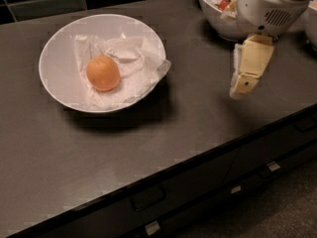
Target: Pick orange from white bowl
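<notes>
**Camera view: orange at rest in the white bowl, my pincer apart to the right**

The orange (103,73) lies inside the white bowl (53,66), a little left of the bowl's centre. It is round, matte and whole, and it rests on the crumpled white paper (134,63) that lines the bowl. The paper bunches up on the right-hand side, and one corner of it laps over the rim there. The bowl is wide and shallow and stands upright on the dark worktop (193,128), in the left half of the view, throwing a shadow toward the front edge.

My pincer (242,89) hangs over the worktop in the right half of the view, pointing down and tilted slightly to the left. It is well apart from both the orange and the white bowl, with a bare stretch of worktop between us. Whether it is released or clenched I cannot tell from this angle. Its cream-coloured lower part hangs from my white wrist housing (267,6).

Behind my wrist, at the back right of the worktop, stands a smaller, deeper bowl (214,21), partly hidden by the housing, with red strawberries (224,4) showing inside. Dark wall tiles (49,4) run along the back edge. Below the front edge are dark drawer fronts (198,192) with a recessed handle (147,197).
</notes>
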Action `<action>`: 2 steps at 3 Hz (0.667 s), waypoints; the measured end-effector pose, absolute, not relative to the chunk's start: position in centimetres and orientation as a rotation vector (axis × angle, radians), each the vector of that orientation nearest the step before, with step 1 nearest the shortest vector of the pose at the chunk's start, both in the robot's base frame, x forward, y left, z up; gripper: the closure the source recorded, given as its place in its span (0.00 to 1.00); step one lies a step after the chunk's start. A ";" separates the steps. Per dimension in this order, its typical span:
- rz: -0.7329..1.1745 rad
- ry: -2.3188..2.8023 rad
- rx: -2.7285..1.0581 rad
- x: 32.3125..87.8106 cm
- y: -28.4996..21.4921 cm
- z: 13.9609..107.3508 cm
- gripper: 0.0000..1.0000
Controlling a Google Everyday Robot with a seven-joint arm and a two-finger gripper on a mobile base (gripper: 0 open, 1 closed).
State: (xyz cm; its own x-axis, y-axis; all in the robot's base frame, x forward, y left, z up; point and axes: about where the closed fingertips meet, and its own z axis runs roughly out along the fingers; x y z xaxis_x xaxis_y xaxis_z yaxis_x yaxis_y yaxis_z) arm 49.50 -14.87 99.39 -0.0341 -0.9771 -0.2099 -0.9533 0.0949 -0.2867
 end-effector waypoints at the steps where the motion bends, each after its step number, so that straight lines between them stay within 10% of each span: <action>1: -0.001 1.917 -2.015 51.7 -11.2 98.6 0.00; 2: -0.002 1.914 -2.014 51.8 -11.1 98.6 0.00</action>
